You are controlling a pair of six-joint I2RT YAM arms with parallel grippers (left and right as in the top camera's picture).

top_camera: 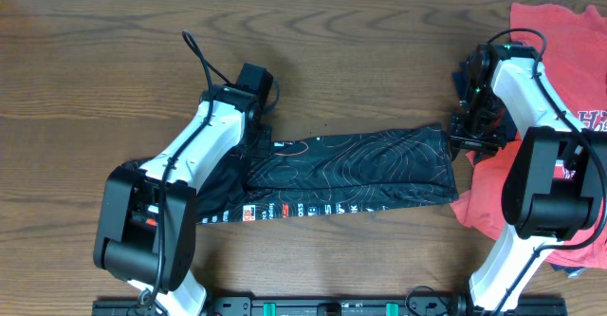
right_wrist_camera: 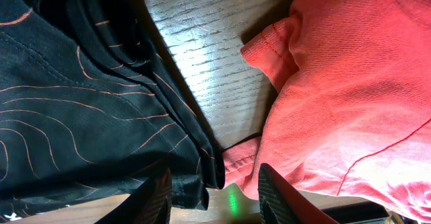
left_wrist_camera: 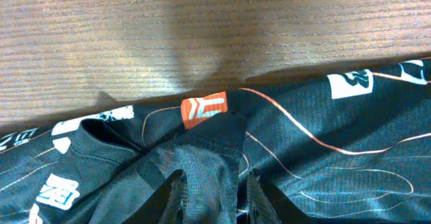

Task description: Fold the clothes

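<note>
The black jersey (top_camera: 360, 169) with thin orange contour lines lies stretched left to right across the middle of the table. My left gripper (top_camera: 258, 138) is at its left part, part open over a raised fold of the fabric (left_wrist_camera: 209, 163) just below an orange tag (left_wrist_camera: 204, 108). My right gripper (top_camera: 467, 138) hovers at the jersey's right end. In the right wrist view that gripper (right_wrist_camera: 217, 196) stands open: the jersey's folded edge (right_wrist_camera: 195, 163) hangs by the left finger, with the red T-shirt close by the right finger.
A red T-shirt (top_camera: 493, 197) lies bunched on the right side of the table, its edge (right_wrist_camera: 323, 83) close beside the jersey's right end. A bit of dark blue cloth (top_camera: 572, 270) shows under it. Bare wooden table (top_camera: 360, 60) stretches behind the jersey.
</note>
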